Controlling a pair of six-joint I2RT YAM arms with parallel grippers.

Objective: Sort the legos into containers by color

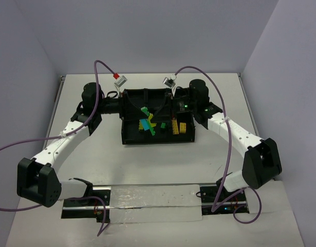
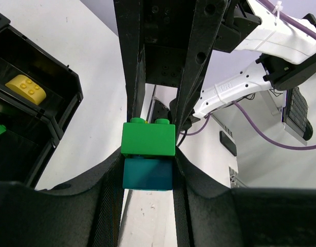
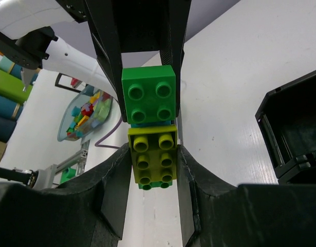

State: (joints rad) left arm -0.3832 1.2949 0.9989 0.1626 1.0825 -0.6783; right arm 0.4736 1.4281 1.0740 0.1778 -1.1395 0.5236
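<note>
At the middle of the table (image 1: 101,154):
- black tray (image 1: 158,142): mixed legos (image 1: 147,125) in near-middle compartment, yellow bricks (image 1: 179,127) in near-right.
- right gripper (image 3: 150,128): clamped on green-and-lime cluster (image 3: 150,121).
- left gripper (image 2: 148,152): clamped on green-on-teal stack (image 2: 148,154), above the tray.

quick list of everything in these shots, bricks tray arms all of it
tray: one, black, divided, middle of table
loose bricks: several, green, teal, yellow, around the tray's middle
yellow bricks: a few, yellow, tray's near right compartment
stack: one, green brick on teal, held, left wrist view
cluster: one, green and yellow-green with teal between, held, right wrist view
bowl of bricks: one, see-through, mixed colours, background of right wrist view
table: one, white, under everything
cables: two, purple, one off each arm
left arm, right arm: white and black, either side of tray
left gripper: black, shut on stack
right gripper: black, shut on cluster
</note>
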